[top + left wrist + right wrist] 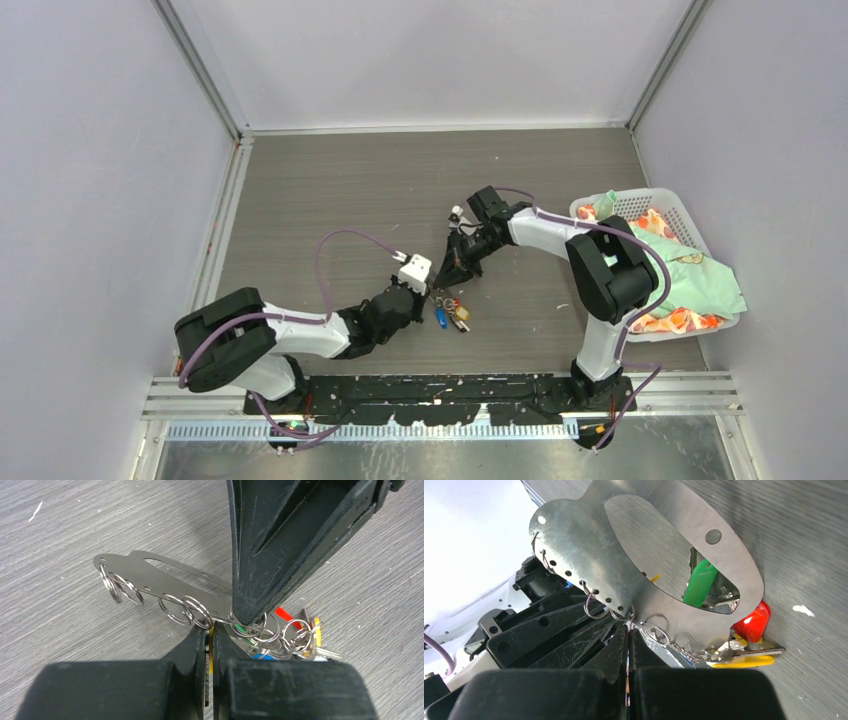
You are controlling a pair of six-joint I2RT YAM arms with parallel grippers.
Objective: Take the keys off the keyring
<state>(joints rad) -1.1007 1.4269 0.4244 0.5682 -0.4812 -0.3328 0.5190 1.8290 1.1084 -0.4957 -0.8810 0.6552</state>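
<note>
While the right hand [629,630] pinches the keyring [574,535] and the left hand [210,631] grips it too, a tug could slip it free.

Silvery keyring [574,545], keys [451,312] — green, red, yellow heads, grey-grained table [350,190]

Overhead, two wrist close-ups sharing keyring [160,582]

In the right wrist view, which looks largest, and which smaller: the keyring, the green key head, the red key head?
1. keyring, clearly the largest.
2. green key head and red key head look about alike here, so I do not rank them.
</note>
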